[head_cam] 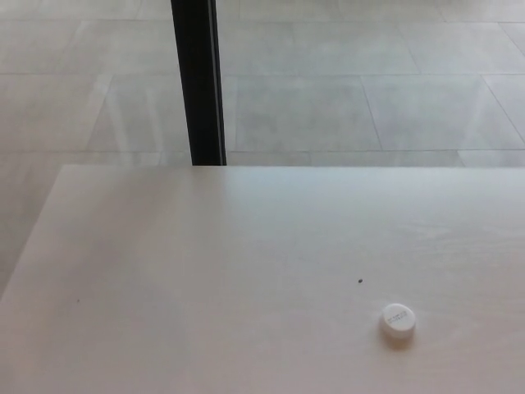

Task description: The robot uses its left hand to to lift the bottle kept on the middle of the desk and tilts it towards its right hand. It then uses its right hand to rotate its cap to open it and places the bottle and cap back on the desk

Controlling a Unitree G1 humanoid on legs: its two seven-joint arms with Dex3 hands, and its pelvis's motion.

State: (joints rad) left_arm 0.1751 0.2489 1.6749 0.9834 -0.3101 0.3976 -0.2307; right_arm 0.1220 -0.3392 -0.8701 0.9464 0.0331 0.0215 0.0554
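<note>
Lying alone, cap (398, 320), desk (205, 271), pillar (198, 82)

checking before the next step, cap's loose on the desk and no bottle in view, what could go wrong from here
1. The white cap lies alone near the desk's near right part; an arm coming in low could knock it off.
2. Neither the bottle nor either hand shows in the head view, so where the open bottle is, and whether it is spilling, cannot be checked.

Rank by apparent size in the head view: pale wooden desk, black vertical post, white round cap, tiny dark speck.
1. Pale wooden desk
2. Black vertical post
3. White round cap
4. Tiny dark speck
</note>
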